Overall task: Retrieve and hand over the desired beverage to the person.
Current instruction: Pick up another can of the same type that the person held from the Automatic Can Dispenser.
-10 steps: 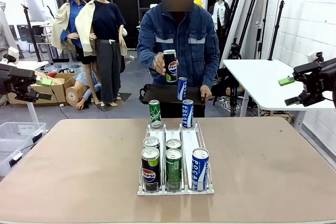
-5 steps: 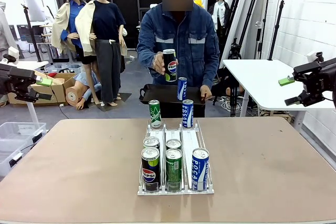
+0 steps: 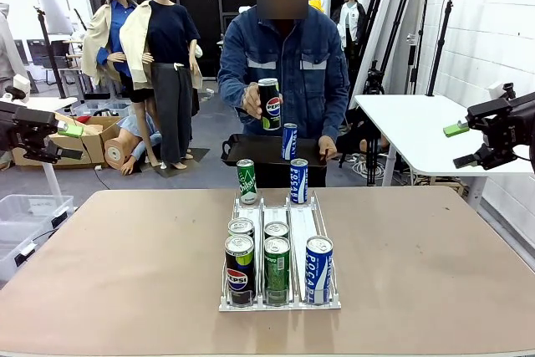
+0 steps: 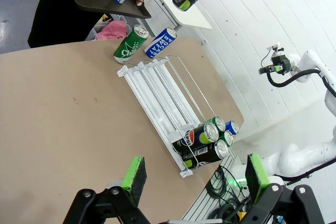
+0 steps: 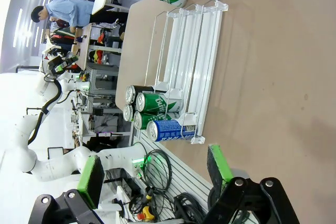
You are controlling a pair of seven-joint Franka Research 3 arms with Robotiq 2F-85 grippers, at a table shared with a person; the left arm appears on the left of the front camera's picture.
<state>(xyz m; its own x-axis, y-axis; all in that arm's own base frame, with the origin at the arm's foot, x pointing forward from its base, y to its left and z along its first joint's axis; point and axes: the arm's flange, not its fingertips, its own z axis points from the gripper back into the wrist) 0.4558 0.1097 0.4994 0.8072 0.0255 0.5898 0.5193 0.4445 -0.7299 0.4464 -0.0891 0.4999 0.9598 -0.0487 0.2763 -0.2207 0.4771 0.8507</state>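
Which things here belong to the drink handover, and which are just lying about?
Job: person; Pepsi can in their grip; black tray; can rack; racked cans.
Lying about: cardboard boxes; white side table; plastic bin.

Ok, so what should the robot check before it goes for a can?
1. The left gripper open and empty: ok.
2. The right gripper open and empty: ok.
3. Cans at the near end of the rack standing upright (front Pepsi can, green can, Pocari can): ok.
4. Which drink is wanted: cannot tell. The person has a raised Pepsi can in one hand, which may be a hint.
5. A free hand to take the drink: not ok. The other hand holds a tray.
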